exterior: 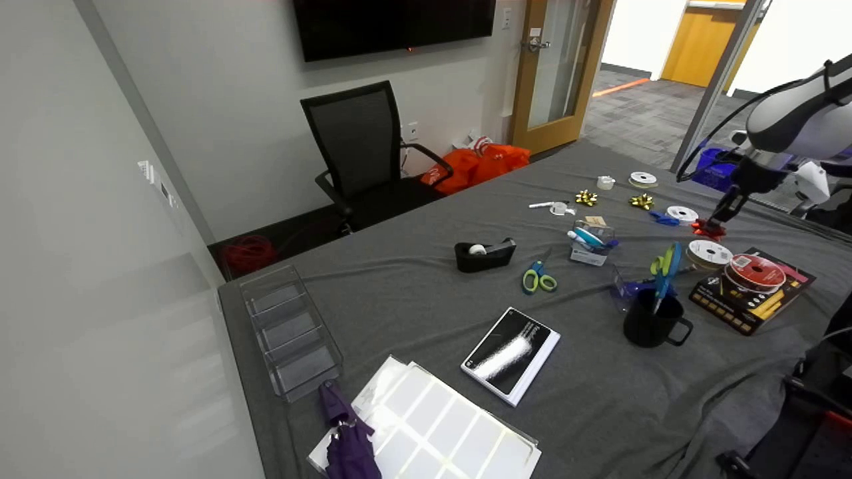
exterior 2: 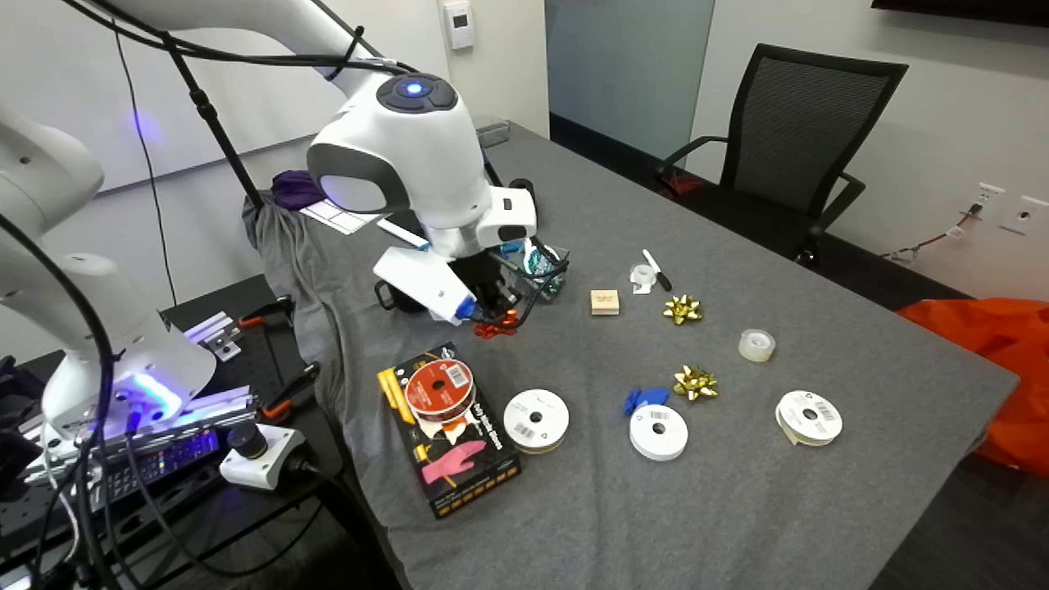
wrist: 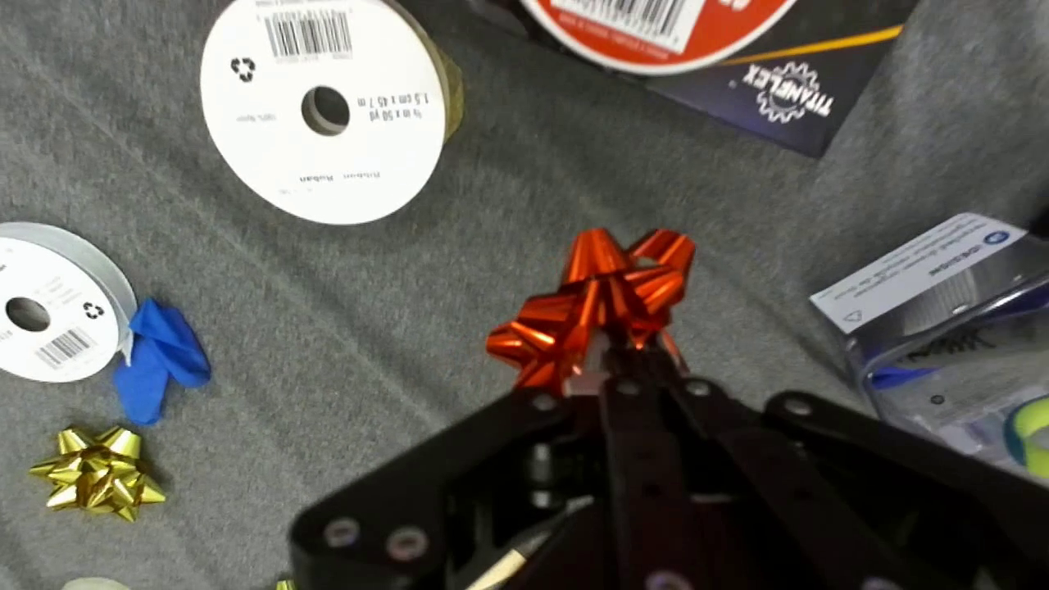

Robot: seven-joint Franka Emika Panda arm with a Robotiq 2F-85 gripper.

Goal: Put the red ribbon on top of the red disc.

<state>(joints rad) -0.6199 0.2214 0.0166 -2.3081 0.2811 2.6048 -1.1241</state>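
The claw [wrist: 627, 360] is closed at its tips on the red ribbon [wrist: 610, 287], a shiny looped bow whose loops stand out past the fingers; it is held clear of the grey-covered worktop [exterior 2: 770, 508]. The red disc [exterior 2: 430, 399] lies apart from it, face up on a black box [exterior 2: 463, 471], its face carrying a white barcode label. In the wrist view the box's corner reads "TITANFLEX", tilted and upside down, over a gear emblem; in an exterior view a pink glove is printed on its top, near white lettering that seems to include "Nitrile Gloves". Just beside the box, a white-faced spool [wrist: 328, 160] is printed "Ribbon" and "Ruban", with "1.5 cm x 45.7 m", "50 yd", a barcode and a recycling mark. Another white spool [wrist: 65, 287], just beside a folded blue piece [wrist: 164, 356], bears a barcode and the same mark. Across from these, a clear container [wrist: 951, 315] has a white label reading "iDESIGN", its smaller lines too fine to read. A small wooden block [exterior 2: 605, 300] carries dark writing, likewise illegible.
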